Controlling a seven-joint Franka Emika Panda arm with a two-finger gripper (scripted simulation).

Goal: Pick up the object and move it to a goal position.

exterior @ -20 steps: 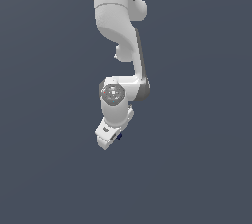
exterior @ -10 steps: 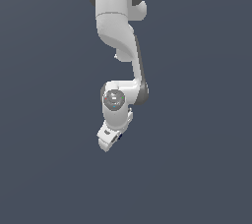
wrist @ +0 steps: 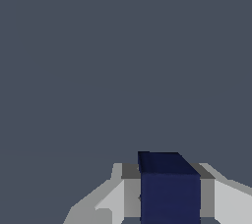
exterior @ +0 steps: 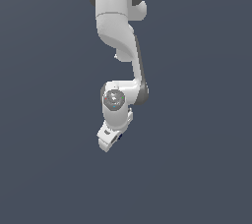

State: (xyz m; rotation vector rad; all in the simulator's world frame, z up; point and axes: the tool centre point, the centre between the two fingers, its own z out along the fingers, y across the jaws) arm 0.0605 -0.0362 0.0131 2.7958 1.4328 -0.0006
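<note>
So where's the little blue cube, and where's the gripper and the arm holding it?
cube (wrist: 170, 191), wrist view, on its front face.
gripper (exterior: 109, 142), exterior view, at the fingertips at the arm's low end.
arm (exterior: 115, 16), exterior view, on the big white upper link.

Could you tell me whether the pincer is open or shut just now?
Shut on the cube: in the wrist view, the pincer has a finger pressed against each side of it.
</note>
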